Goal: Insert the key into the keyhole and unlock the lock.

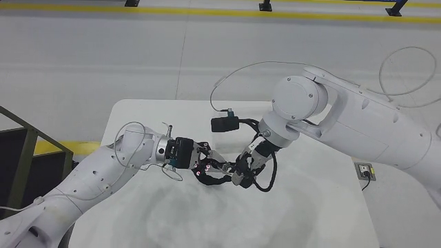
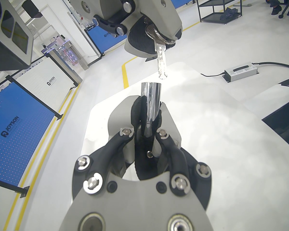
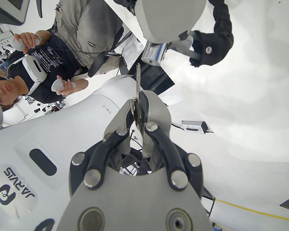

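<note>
The left gripper (image 2: 147, 111) had its black-padded fingers clamped on the lock (image 2: 151, 94), a smooth chrome cylinder projecting beyond the fingertips. The right gripper (image 3: 138, 104) pinched the flat metal key (image 3: 138, 78) by its bow. The narrow blade tip lay just short of the cylinder's end, over the white tabletop (image 1: 310, 200).

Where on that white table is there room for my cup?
The table is bare between the arms, on the robot's side, and toward its far edge. Crowded mid-table: left gripper with lock faces right gripper with key.
</note>
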Controlling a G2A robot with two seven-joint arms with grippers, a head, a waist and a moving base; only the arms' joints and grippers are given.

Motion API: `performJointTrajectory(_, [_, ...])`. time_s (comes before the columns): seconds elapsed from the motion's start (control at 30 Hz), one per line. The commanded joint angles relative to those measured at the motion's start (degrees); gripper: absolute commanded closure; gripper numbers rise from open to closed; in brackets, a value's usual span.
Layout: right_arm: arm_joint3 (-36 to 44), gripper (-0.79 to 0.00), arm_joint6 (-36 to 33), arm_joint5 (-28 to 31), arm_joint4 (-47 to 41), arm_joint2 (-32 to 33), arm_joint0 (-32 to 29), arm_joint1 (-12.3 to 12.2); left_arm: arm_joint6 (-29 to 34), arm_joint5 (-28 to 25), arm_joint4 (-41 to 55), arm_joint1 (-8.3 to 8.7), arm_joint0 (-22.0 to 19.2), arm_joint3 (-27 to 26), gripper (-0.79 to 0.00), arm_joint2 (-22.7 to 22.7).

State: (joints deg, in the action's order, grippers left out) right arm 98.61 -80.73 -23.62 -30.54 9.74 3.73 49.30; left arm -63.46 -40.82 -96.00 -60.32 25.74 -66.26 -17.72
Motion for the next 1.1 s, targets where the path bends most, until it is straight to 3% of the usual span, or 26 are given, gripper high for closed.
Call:
performJointTrajectory(0.0, [0.03, 0.000, -0.01, 0.01, -0.01, 0.00, 0.02, -0.01, 0.00, 0.00, -0.01, -0.01, 0.01, 0.02, 0.000, -0.01])
performJointTrajectory(0.83, [-1.64, 0.000, 0.32, -0.32, 0.91, 0.00, -0.84, 0.09, -0.32, 0.32, 0.72, 0.56, 0.43, 1.64, 0.000, -0.24])
performJointTrajectory(1.07, [0.77, 0.000, -1.13, 1.19, 4.84, 0.00, -0.20, 0.30, 4.49, -1.23, 1.46, 0.84, 2.03, -0.48, 0.000, -1.96])
